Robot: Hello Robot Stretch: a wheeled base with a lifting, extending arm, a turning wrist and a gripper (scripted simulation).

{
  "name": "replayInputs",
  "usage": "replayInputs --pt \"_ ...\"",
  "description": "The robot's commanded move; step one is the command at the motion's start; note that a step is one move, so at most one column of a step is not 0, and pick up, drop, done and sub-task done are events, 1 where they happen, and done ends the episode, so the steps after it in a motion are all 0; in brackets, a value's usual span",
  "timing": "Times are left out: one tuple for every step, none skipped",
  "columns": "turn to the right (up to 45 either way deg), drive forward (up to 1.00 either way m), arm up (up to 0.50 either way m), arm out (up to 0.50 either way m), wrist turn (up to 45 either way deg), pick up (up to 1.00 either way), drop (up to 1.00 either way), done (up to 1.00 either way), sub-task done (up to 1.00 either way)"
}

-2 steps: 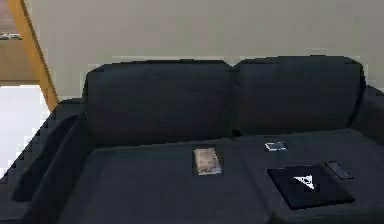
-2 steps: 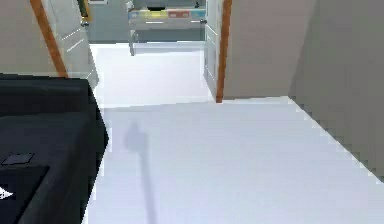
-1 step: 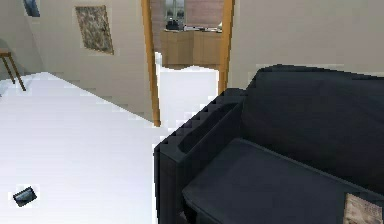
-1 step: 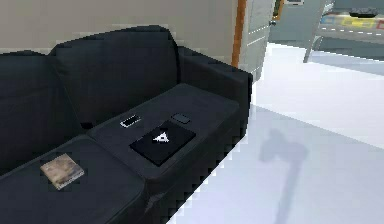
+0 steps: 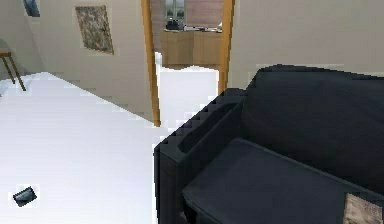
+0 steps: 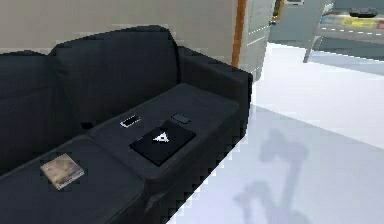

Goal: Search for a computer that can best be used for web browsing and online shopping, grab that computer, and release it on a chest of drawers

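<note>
A flat black laptop lies on the big dark soft sofa, near a small brown book. The claw's state cannot be told

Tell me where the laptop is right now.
In the arm side view's middle, the laptop lies flat on the sofa seat, a small dark gadget just behind it and a book further left.

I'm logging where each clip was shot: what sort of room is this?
Probably a living room: a dark sofa with a flat dark laptop on its seat, a picture on the wall, a wood-framed doorway.
</note>
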Motion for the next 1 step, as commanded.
replayInputs --pt "0.0 0.00 0.14 0.00 0.0 0.00 0.00 0.00 0.00"
